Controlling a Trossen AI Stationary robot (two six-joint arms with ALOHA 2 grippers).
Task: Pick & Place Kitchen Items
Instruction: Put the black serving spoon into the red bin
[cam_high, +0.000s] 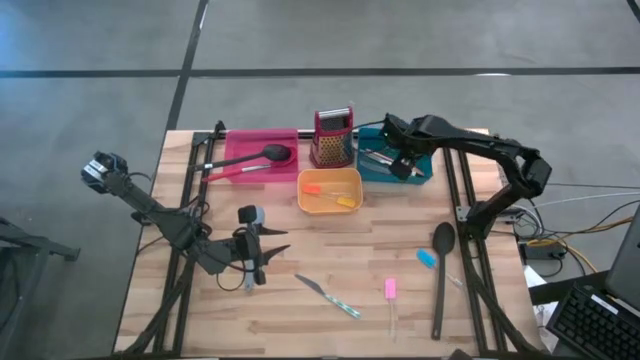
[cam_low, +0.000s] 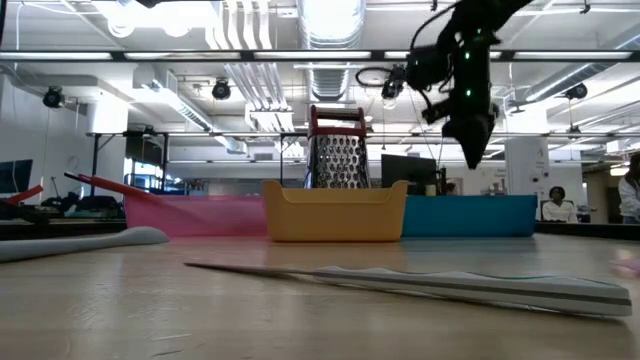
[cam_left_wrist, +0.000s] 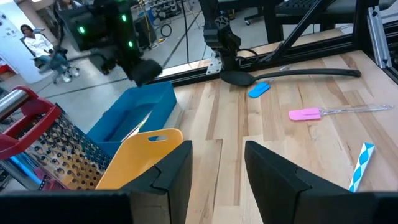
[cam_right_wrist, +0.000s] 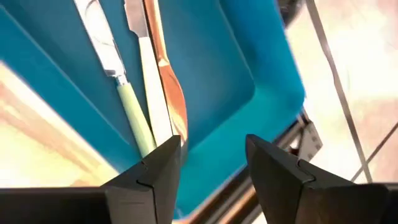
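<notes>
- Right claw (cam_high: 404, 166) hangs above the bench's far edge, right of centre, fingers parted and empty.
- Left claw (cam_high: 262, 252) hovers high, left of centre, fingers apart, empty.

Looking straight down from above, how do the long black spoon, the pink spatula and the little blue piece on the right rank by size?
1. Black spoon, clearly longest.
2. Pink spatula.
3. Blue piece, smallest.

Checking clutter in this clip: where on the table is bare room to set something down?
Free wood lies at the front left, beside the left gripper, and between the orange tray and the knife. A smaller patch sits between knife and pink spatula. Crowded: the back row with pink tray, grater, teal tray, and around the black spoon.
</notes>
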